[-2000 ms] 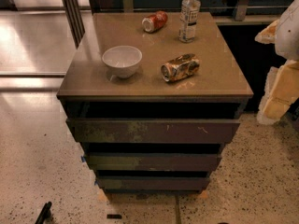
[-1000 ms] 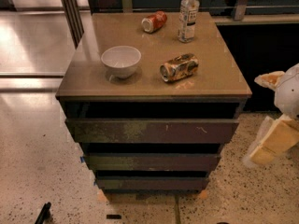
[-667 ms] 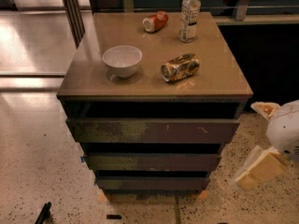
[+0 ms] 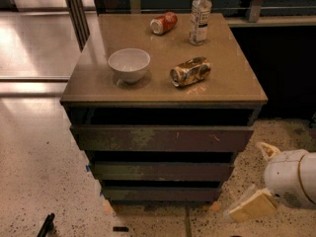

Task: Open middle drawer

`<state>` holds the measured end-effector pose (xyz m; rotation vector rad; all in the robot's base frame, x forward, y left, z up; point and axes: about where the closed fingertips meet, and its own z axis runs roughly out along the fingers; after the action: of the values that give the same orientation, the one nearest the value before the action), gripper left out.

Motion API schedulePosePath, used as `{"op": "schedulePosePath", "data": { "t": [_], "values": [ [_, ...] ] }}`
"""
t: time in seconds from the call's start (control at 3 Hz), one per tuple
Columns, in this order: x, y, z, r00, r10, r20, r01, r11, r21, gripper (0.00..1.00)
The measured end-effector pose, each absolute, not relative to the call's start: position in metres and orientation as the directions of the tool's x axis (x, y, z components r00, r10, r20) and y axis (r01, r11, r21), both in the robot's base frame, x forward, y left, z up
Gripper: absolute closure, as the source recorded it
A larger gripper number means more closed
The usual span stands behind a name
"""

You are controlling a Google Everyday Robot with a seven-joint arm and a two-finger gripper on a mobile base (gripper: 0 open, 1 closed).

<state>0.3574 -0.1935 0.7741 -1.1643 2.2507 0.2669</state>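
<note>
The cabinet has three handleless drawer fronts stacked under its top. The middle drawer is the long dark-brown front with yellowish worn patches at its left, and it sits nearly flush between the other two. My gripper hangs at the right of the cabinet, beside the drawers and well above the floor. It touches nothing. Its two cream fingers are spread wide apart, open, with nothing between them.
On the cabinet top stand a white bowl, a crushed can, a red can on its side and a clear bottle. The top drawer juts out slightly. Speckled floor lies in front, with a dark wall to the right.
My arm has dropped from beside the cabinet top but is still well above the floor, at the right of the drawers. The drawers and the things on top have not moved.
</note>
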Motion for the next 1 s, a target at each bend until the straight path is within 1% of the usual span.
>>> {"op": "schedulePosePath", "data": {
  "t": [0.33, 1.0],
  "values": [
    [0.3579, -0.1935, 0.7747, -0.446, -0.680, -0.582, -0.797, 0.598, -0.088, 0.18],
    [0.3579, -0.1935, 0.7747, -0.446, -0.680, -0.582, -0.797, 0.598, -0.088, 0.65]
  ]
}}
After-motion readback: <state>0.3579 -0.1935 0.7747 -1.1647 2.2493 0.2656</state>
